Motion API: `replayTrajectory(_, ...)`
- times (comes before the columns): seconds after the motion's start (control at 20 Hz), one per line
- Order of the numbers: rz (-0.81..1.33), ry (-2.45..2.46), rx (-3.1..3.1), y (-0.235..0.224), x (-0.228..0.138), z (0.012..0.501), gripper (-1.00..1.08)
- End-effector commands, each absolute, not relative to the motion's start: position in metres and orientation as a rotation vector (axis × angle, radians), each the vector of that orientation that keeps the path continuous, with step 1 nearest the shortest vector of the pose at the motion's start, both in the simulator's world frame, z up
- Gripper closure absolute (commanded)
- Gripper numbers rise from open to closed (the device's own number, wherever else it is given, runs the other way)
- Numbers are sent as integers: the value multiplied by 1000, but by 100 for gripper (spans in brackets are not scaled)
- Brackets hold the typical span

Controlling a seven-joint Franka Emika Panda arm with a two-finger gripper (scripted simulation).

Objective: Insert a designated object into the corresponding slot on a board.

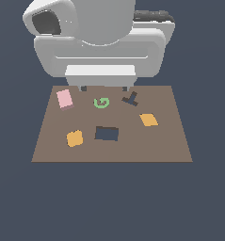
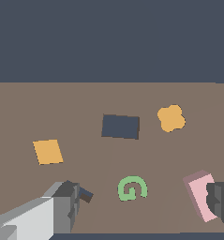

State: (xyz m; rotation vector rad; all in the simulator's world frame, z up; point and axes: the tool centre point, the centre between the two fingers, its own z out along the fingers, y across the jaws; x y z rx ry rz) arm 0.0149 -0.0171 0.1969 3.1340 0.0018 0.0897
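While the pink block lies free on the board near its far corner on the exterior view's left, we hold the pincer open above the board's far edge, one fingertip well apart from the block, the other overlapping it in the wrist view. The navy slot waits empty at mid-board, between two orange tiles. We judge the chief risk to be misalignment: the block sits skewed relative to the slot, so an off-centre grasp could jam it on the rim. The green G-shaped piece lies near the travel path.
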Motion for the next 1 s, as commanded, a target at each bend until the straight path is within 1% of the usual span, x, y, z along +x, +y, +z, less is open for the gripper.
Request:
replayTrajectory(0.0, 90, 2, 3134, -17, 15, 197, -92)
replayTrajectory(0.5, 81, 64, 3134, -32, 3, 181, -92)
replayTrajectory(0.95, 57, 220, 3130, -70, -26, 142, -92)
